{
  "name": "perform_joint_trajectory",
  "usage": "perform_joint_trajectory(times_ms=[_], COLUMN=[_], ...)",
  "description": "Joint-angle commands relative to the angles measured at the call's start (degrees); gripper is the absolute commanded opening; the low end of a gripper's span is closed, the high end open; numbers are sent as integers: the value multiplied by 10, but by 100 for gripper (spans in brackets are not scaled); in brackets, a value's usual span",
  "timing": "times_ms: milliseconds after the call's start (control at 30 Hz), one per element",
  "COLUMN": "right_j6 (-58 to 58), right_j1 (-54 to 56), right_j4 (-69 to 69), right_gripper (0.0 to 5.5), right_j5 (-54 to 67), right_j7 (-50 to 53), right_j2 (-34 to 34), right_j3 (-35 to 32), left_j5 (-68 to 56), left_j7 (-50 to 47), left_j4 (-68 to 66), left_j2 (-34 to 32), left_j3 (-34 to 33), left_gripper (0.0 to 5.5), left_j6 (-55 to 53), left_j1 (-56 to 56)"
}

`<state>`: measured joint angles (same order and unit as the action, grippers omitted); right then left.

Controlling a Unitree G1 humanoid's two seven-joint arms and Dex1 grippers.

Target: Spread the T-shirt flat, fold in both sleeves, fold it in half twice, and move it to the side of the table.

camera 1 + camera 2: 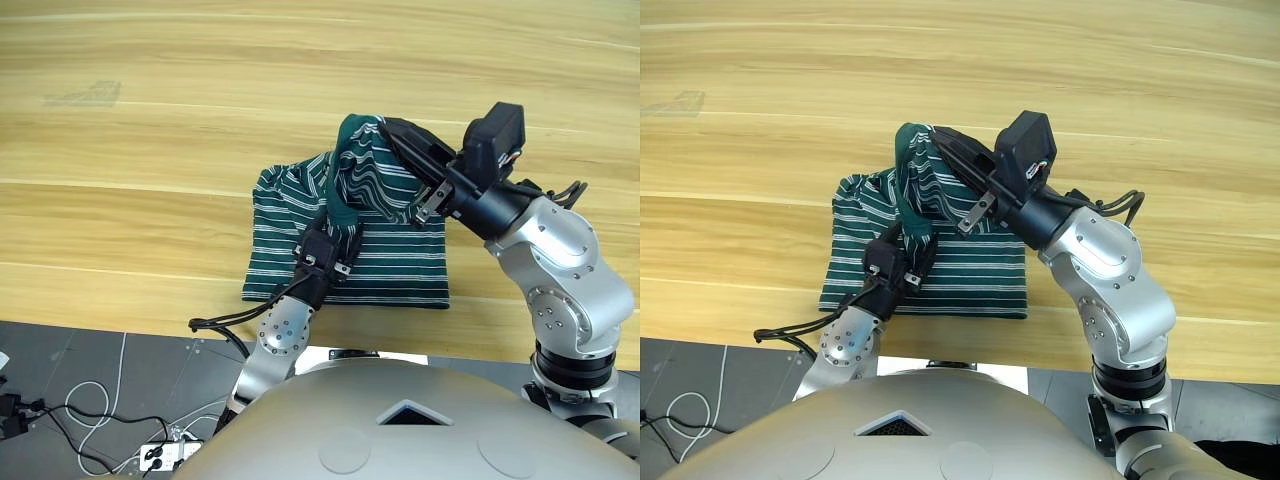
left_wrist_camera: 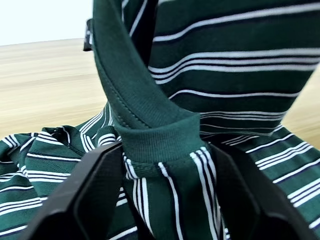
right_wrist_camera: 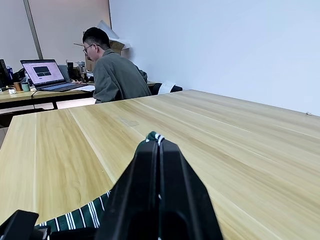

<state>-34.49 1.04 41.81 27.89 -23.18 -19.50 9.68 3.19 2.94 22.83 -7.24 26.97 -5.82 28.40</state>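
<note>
T-shirt (image 1: 390, 265) collar (image 2: 150, 130) sits between left jaws; right jaws pinch raised cloth.

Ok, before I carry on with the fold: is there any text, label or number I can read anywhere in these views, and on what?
No text is readable in any view.
Faint grey mark on the table: too faint to read.
Laptop screen in the room behind: too small to read.
T-shirt: stripes alone, no print or tag showing.
</note>
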Motion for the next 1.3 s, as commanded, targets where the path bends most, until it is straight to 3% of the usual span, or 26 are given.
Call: perform_joint_trajectory(times_ms=[33,233,333,533,800,933,1167,1300], right_j6=[1,24,37,68,116,117,79,72], right_j1=[8,-1,-10,-27,-23,-26,-24,-8], right_j4=[4,-19,-33,-69,-92,-82,-53,-69], right_gripper=[0,0,0,0,0,0,0,0], right_j5=[-1,-30,-41,-54,-52,-39,35,32], right_j7=[2,-7,-10,-17,-75,-93,-152,-141], right_j2=[-1,-8,-7,-10,-65,-77,-120,-110], right_j3=[-1,11,12,-5,-71,-79,-109,-91], left_j5=[14,16,17,23,0,-12,-44,-20], left_j7=[-7,5,8,22,85,143,327,366], left_j4=[-5,-12,-9,26,122,133,162,104], left_j2=[18,12,7,-22,-161,-226,-363,-387], left_j3=[23,27,20,-20,-276,-356,-361,-318], left_gripper=[216,63,15,13,13,13,13,13], left_j6=[0,9,12,10,13,33,37,51], left_j1=[3,-1,-4,-17,-101,-98,-98,-171])
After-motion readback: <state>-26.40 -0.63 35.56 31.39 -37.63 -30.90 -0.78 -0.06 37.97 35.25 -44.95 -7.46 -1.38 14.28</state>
